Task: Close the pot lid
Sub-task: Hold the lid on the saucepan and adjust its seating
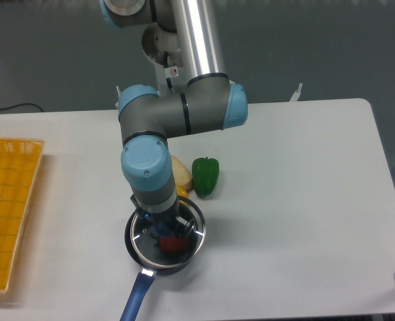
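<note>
- Pincer (pixel 164 226) hangs straight down over the lid (pixel 167 236), at its blue knob; the wrist hides the fingers, so I cannot tell whether it grips or has let go.
- Lid is over the pot (pixel 136 249), its rim a little off toward the right.
- Centre it, lower it level, then release.
- Pepper (pixel 205 176) stands just beyond on the bench (pixel 297 200).

Gripper (pixel 164 227) mostly hidden beneath the arm's wrist, so jaw state over the pot lid (pixel 167 239) impossible to tell, and the knob not made out. Pot (pixel 164 257) handle cut off by the bottom edge; yellow basket (pixel 10 200) cut by the left edge. Pale item (pixel 180 172) beside the green pepper (pixel 205 175) half covered by the arm, identity unclear.
</note>
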You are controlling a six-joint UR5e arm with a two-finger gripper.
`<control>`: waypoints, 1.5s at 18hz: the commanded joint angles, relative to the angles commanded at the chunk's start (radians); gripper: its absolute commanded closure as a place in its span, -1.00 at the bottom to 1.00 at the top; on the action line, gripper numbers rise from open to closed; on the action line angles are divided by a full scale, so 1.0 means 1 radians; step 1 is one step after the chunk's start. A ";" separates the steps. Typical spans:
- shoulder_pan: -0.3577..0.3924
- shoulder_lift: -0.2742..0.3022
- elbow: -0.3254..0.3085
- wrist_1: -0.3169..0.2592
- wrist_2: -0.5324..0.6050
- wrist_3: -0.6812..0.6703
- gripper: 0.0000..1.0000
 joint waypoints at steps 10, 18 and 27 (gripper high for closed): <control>-0.006 -0.017 0.002 0.017 0.002 -0.040 -0.19; -0.008 -0.020 0.002 0.017 0.003 -0.040 -0.19; -0.015 -0.026 0.002 0.017 0.006 -0.041 -0.19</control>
